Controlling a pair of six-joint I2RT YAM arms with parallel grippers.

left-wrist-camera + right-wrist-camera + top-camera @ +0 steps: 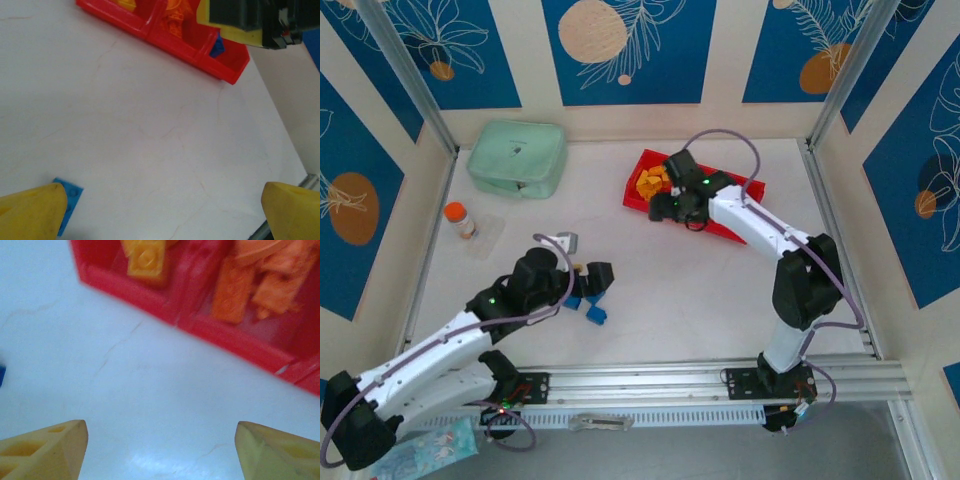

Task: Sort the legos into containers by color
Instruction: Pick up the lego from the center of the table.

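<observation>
Red tray [638,199] at 1 o'clock holds yellow bricks [146,257], orange bricks [260,285] and 1 blue brick [217,47]; sorting appears mostly done. Loose blue bricks [596,314] lie on the table [720,290] at 7 o'clock, under the left gripper [165,205], fingers apart. The right gripper [160,440], fingers apart and empty, hovers by the tray's rim.

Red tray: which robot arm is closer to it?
Right. The right fingers hang just at the red tray's near wall; the left fingers sit well away, beside a blue brick.
</observation>
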